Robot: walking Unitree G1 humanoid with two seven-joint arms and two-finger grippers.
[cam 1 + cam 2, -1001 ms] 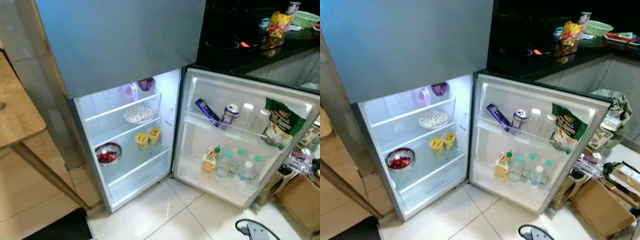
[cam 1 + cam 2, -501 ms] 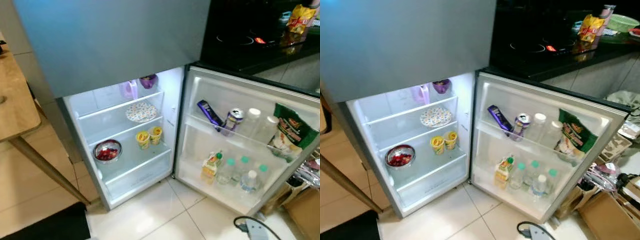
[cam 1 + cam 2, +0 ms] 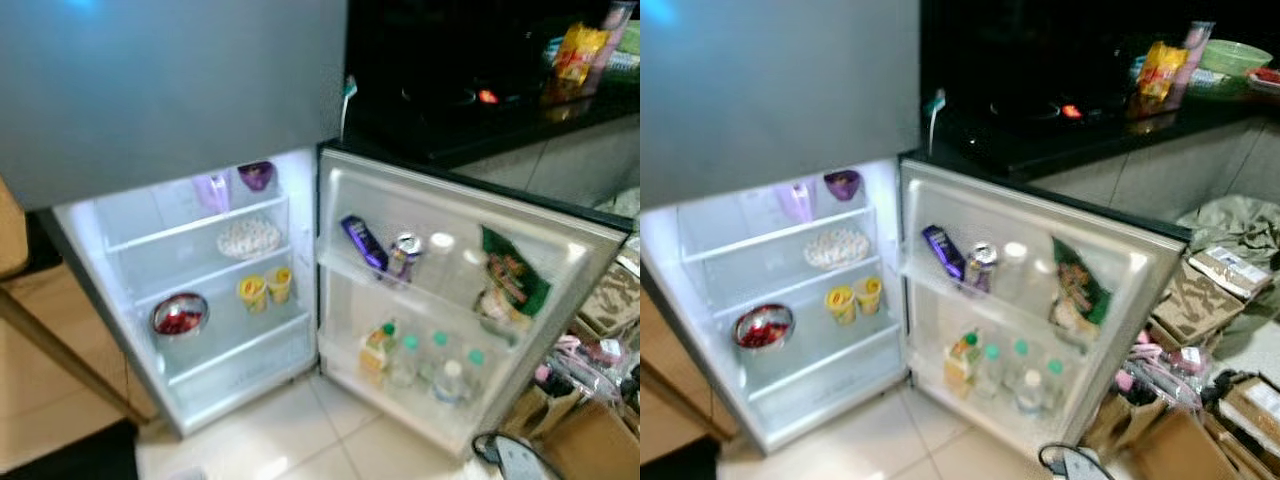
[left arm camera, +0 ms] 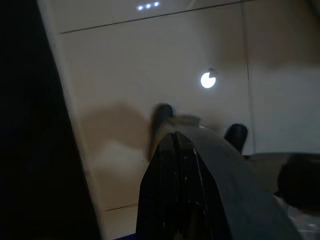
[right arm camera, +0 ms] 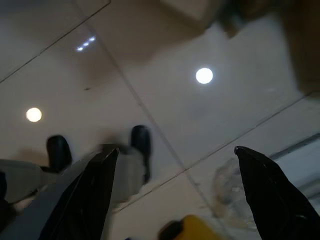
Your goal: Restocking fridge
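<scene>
Your head cams looked fwd and down at the open fridge point(image 3: 200, 290) from nearby, both sharing its shelves & door. Both wrist cams faced the tiled floor point(image 4: 150, 60) along their fingers point(image 5: 95, 185).

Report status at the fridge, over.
Left hand shut, hanging over floor tiles. Right hand open, empty, also over floor. Fridge door open, shelves part stocked. Cardboard box beside the door.
</scene>
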